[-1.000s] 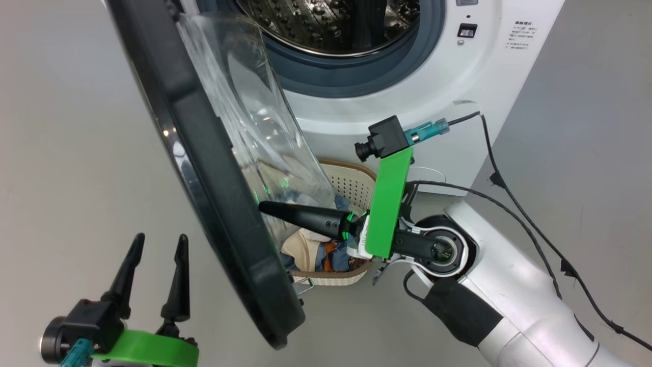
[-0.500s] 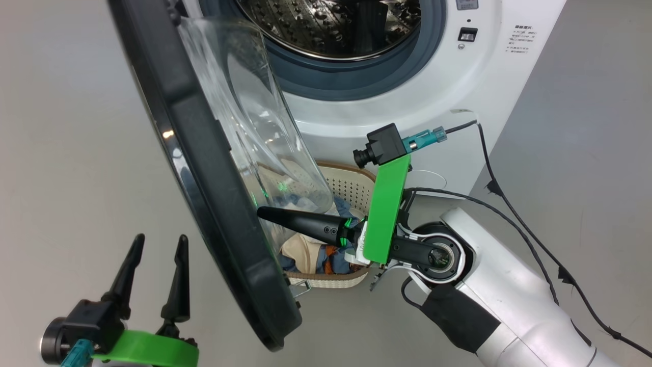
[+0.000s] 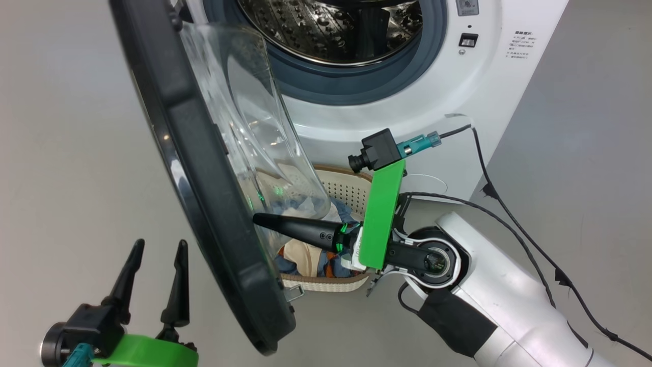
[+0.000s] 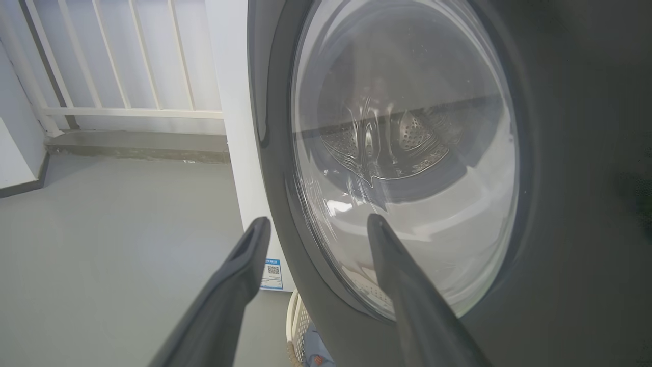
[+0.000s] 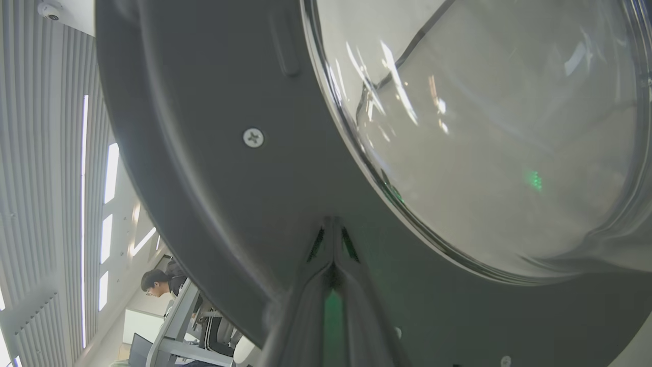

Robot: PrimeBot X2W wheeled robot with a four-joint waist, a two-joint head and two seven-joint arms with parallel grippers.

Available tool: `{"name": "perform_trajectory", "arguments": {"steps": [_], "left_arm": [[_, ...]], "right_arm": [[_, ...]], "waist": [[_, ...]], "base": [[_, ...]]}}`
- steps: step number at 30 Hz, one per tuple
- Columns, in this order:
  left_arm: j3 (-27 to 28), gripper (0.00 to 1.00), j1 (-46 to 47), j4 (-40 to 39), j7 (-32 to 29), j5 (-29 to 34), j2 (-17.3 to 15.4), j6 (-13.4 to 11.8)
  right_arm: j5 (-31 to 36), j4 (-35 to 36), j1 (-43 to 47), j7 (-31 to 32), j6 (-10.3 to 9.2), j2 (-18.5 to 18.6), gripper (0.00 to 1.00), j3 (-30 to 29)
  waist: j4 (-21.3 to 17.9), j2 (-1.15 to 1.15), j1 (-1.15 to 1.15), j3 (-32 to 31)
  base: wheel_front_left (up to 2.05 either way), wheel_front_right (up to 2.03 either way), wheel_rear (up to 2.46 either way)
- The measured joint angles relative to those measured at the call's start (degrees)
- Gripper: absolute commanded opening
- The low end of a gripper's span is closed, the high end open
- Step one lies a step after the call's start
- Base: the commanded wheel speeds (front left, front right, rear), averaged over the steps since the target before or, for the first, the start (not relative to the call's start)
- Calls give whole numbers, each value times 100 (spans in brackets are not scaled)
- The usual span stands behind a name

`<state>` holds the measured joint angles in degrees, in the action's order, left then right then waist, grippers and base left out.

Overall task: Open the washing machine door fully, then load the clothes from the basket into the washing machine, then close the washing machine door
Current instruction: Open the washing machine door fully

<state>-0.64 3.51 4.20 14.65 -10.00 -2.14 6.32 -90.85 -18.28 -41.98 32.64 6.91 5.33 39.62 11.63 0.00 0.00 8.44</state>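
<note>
The washing machine stands with its steel drum exposed. The washing machine door, black-rimmed with a clear glass bowl, hangs partly swung out to the left. My right gripper is shut with nothing in it, its tips against the door's inner rim just below the glass. Under that arm stands the basket, with the clothes in it, partly hidden by the door. My left gripper stands open at the lower left, outside the door, holding nothing.
Grey floor lies left and right of the machine. A black cable trails along my right arm. A white railing stands behind the machine's left side. A person sits at a desk far off in the right wrist view.
My shut right gripper has moved a little left with the door's inner rim, and the door has swung slightly wider. The head camera has shifted slightly. The left gripper stays put.
</note>
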Motion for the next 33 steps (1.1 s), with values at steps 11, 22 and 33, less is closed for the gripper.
{"name": "perform_trajectory", "arguments": {"steps": [11, 22, 33], "left_arm": [[4, 100, -1, 22, 0, 0, 0, 7], [112, 100, -62, 40, 0, 0, -1, 8], [211, 100, -182, 15, 0, 0, -2, -2]], "right_arm": [[-110, 31, 99, -98, 0, -9, 0, 78], [-99, 346, 135, -245, 0, -16, 2, -198], [568, 1258, 456, -1285, 0, 535, 100, -734]], "waist": [[-11, 0, 0, -50], [-148, 0, 0, -182], [-326, 0, 0, -286]], "base": [[0, 0, 0], [0, 0, 0], [0, 0, 0]]}}
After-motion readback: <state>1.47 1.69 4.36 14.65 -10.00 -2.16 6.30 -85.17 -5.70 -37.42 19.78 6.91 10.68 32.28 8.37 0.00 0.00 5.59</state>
